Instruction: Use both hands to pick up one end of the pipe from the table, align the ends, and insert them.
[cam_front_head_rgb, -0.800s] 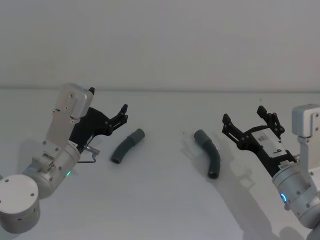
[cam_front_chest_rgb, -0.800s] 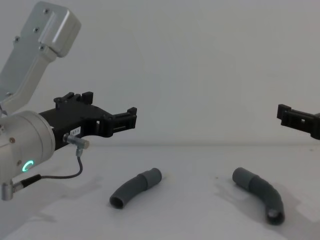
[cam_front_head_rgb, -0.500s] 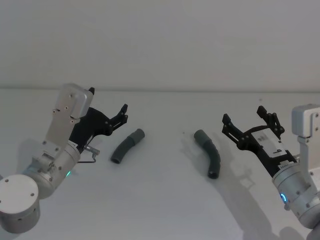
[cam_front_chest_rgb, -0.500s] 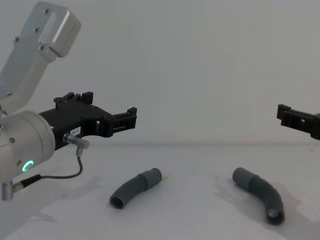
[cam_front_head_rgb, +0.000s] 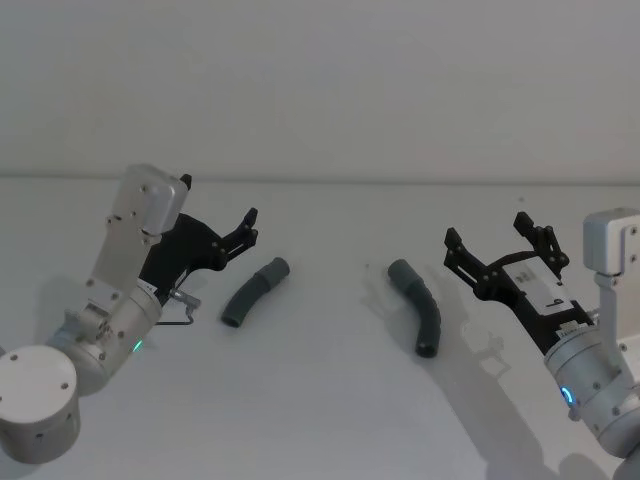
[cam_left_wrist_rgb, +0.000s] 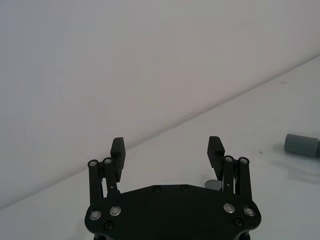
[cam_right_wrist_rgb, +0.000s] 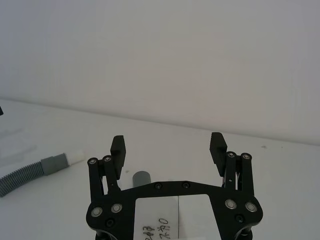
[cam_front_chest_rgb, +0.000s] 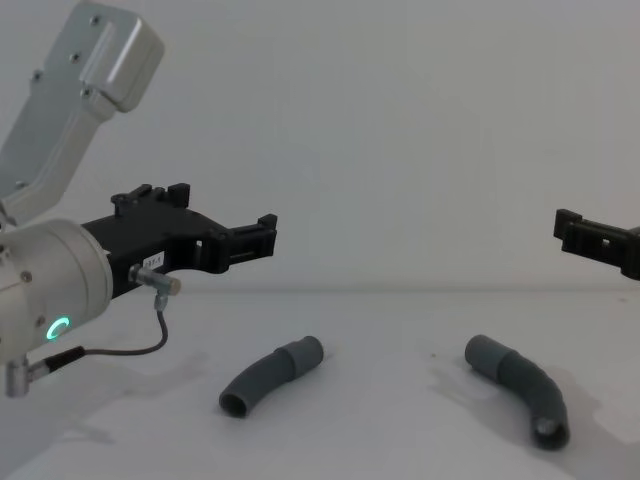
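Two curved dark-grey pipe pieces lie apart on the white table (cam_front_head_rgb: 320, 410). The left piece (cam_front_head_rgb: 254, 291) (cam_front_chest_rgb: 270, 375) lies just beside and below my left gripper (cam_front_head_rgb: 217, 206) (cam_front_chest_rgb: 224, 211), which hovers open and holds nothing. The right piece (cam_front_head_rgb: 419, 306) (cam_front_chest_rgb: 522, 388) lies a short way left of my right gripper (cam_front_head_rgb: 488, 232), also open and empty. In the right wrist view the open gripper (cam_right_wrist_rgb: 168, 142) frames the right piece's grey collar (cam_right_wrist_rgb: 141, 178); farther off, the left piece (cam_right_wrist_rgb: 22, 172) shows its collar and white tip (cam_right_wrist_rgb: 76, 157). The left wrist view shows open fingers (cam_left_wrist_rgb: 118, 148) and a grey collar (cam_left_wrist_rgb: 302, 145).
A plain pale wall (cam_front_head_rgb: 320, 80) rises behind the table's far edge. A thin grey cable (cam_front_chest_rgb: 120, 349) loops beneath the left wrist. Bare white surface stretches between the two pieces and in front of them.
The left arm has shifted very slightly to the right. Both pipe pieces and the right gripper are where they were.
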